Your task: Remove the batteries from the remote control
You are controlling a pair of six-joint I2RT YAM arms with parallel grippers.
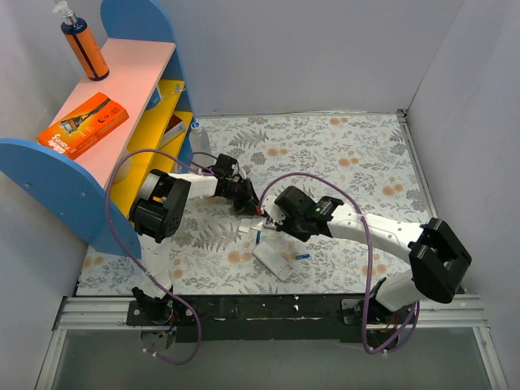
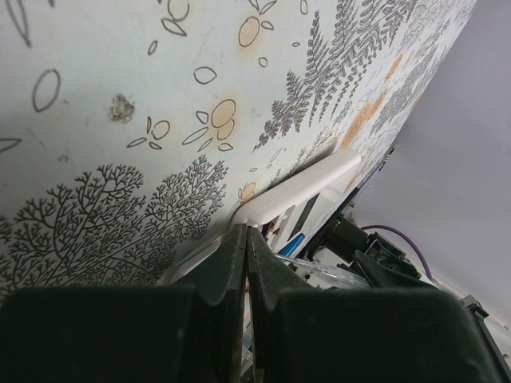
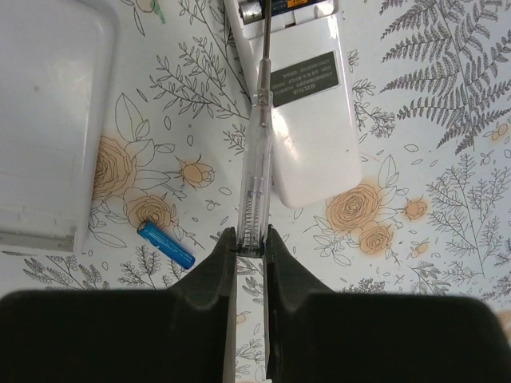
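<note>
Right hand clamps a clear screwdriver, its tip in the remote bay; left hand is pinched shut just beside the remote. Two batteries lie loose on the surface near a white slab, possibly a second remote. Blue shelf stands well apart at the left.

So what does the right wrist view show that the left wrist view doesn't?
Right wrist only: the right jaws shut on a clear-handled screwdriver, its tip at the open battery bay of the white remote; one of the two loose blue batteries; a flat white plastic piece at the left edge. Left wrist only: the left jaws closed together, nothing visible between them, with the remote seen edge-on. Both: the remote, the floral tablecloth, and seemingly the screwdriver's clear handle.
</note>
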